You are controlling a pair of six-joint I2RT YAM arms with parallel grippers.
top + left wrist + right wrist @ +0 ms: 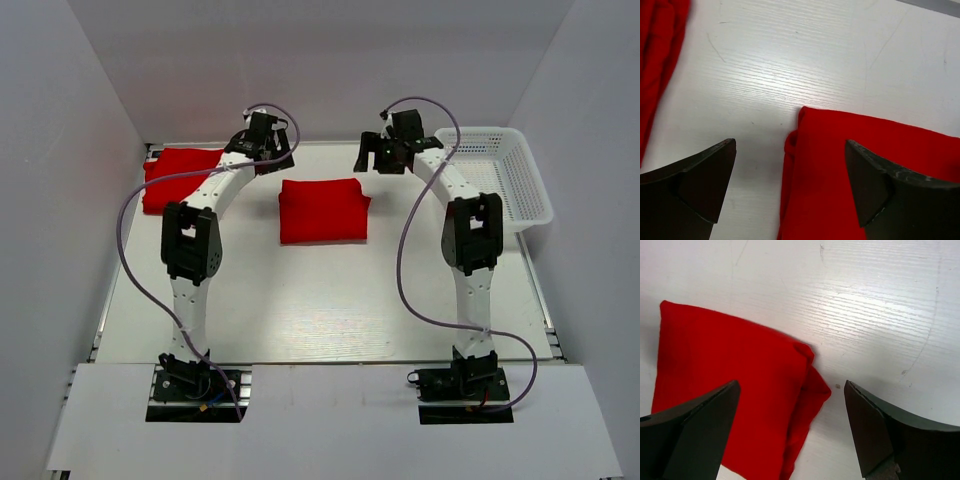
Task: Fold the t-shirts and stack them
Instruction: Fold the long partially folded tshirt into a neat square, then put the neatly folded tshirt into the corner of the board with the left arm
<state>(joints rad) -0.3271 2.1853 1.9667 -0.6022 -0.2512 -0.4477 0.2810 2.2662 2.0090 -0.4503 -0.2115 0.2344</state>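
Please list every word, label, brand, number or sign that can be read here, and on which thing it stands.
None can be read.
The folded shirt, the second shirt, the basket, the table, the left arm and the right arm show no legible text.
Any marking on the bases is too small to tell.

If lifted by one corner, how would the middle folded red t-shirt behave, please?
Probably floppy: the folded red t-shirt is soft cloth with loose layers showing at its corner. Lifted by one corner it would likely unfold. Pushed, it may bunch.
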